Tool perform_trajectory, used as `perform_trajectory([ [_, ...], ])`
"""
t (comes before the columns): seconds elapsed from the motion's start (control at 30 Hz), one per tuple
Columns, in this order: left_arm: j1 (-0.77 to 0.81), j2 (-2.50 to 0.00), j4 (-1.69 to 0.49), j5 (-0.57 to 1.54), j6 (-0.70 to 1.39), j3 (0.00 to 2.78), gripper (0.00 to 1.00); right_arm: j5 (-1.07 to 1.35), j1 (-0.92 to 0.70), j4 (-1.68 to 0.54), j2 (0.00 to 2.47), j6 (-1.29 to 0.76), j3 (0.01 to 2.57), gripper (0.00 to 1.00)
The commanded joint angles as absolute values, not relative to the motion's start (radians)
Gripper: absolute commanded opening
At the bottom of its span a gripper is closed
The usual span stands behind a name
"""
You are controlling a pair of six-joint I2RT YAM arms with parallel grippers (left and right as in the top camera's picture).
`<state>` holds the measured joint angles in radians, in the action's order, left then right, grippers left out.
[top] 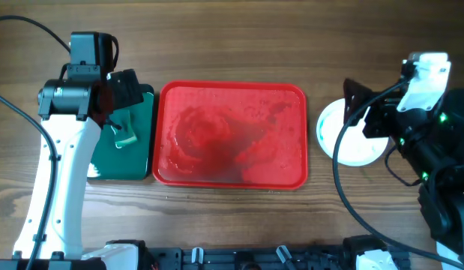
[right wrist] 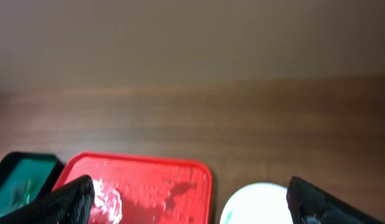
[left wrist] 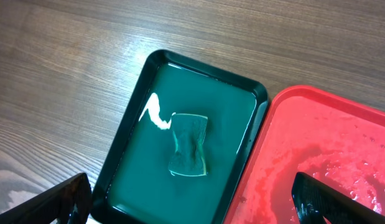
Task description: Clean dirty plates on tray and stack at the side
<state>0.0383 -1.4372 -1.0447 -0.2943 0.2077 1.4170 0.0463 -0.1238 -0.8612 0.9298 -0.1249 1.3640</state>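
Plates look stacked, so I lift away gently.
From above: the red tray (top: pixel 232 178) holds no plates (top: pixel 357 150); they sit just beside it. Left wrist: my left claw (left wrist: pixel 189 182) is wide apart over the sponge (left wrist: pixel 189 146). Right wrist: my right claw (right wrist: pixel 189 194) is wide apart above the plates, so I must not bump them.

Overhead, right centre: plates (top: pixel 357 151) half under the right arm (top: pixel 441 142); stack count unreadable. Left: green tray (top: pixel 119 166) partly beneath the left arm (top: pixel 67 150). Right wrist view soft throughout, plates cut by bottom edge. Left wrist view: red tray (left wrist: pixel 304 137) cut at right and bottom.
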Motion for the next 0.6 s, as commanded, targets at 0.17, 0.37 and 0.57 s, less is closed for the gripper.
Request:
perform_trajectory([
  [0.17, 0.042, -1.438, -1.045, -0.304, 0.224, 1.423, 1.00, 0.000, -0.127, -0.642, 0.765, -0.048, 1.168, 1.00],
  [0.37, 0.042, -1.438, -1.045, -0.304, 0.225, 1.423, 1.00, 0.094, -0.126, -0.301, 0.509, -0.052, 0.732, 1.00],
  [0.57, 0.042, -1.438, -1.045, -0.304, 0.224, 1.423, 1.00, 0.174, -0.125, 0.017, 0.297, -0.054, 0.324, 1.00],
])
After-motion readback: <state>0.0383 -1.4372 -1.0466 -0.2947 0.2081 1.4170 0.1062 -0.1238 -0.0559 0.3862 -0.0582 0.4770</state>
